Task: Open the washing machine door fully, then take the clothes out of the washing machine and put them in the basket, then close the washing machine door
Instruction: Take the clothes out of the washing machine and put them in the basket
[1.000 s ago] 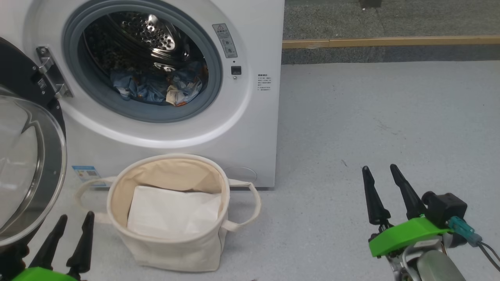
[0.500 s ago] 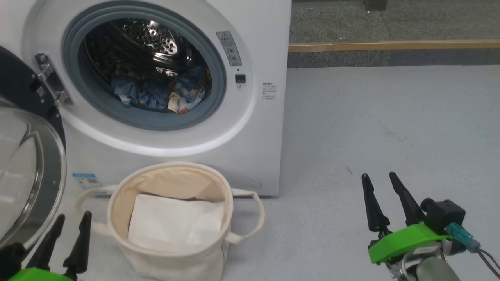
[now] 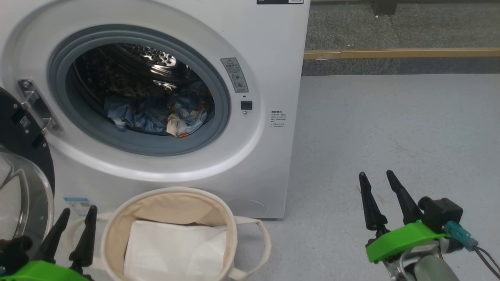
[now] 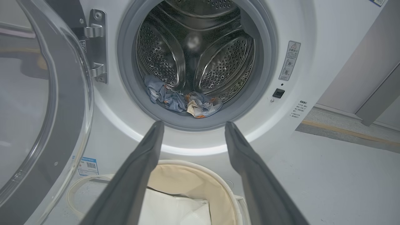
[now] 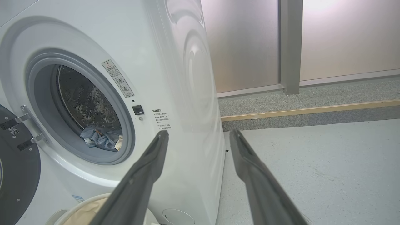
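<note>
Now the clothes (image 3: 156, 117) lie low inside the washing machine (image 3: 269, 58), centre-left of frame. The left gripper (image 3: 79, 209) and right gripper (image 3: 375, 173) hover open, empty (the basket (image 3: 172, 190) sits just below the machine's opening to receive the clothes).

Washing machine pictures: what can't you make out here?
Clothes, head view: crumpled in a heap; number of pieces unclear.
Basket, head view: bottom edge cuts it; white sheet hides anything underneath.
Door, left wrist view: left edge cuts it.
Small print, head view: too small to read.
</note>
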### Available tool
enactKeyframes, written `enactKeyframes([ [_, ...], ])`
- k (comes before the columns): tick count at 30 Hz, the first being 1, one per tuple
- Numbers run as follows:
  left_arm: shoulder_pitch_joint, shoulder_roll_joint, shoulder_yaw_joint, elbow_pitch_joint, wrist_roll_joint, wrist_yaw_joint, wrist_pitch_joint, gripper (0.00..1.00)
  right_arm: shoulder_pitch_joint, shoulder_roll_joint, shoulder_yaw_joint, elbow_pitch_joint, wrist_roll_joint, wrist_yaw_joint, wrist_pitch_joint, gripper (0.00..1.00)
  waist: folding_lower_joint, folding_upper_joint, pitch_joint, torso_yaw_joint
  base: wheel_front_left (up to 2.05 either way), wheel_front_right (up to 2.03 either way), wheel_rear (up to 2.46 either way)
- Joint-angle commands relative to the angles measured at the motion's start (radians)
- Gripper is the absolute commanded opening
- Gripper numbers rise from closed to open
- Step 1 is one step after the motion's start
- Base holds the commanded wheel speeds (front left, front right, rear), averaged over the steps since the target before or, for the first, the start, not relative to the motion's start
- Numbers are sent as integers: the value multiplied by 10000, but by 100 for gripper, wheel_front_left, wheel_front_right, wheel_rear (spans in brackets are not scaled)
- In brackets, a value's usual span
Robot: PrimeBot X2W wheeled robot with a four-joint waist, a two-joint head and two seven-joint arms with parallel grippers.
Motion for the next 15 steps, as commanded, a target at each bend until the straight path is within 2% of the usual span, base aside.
enactKeyframes([
  [1,-543,275,400,-138,10,16,-133,100,-412,18,239,-315,-4,75,-124,100,0,-1,1,12,74,-74,0],
  [15,-779,163,157,279,211,-2,-355,100,-507,41,315,-300,15,75,-124,100,0,-1,17,42,12,-12,0],
])
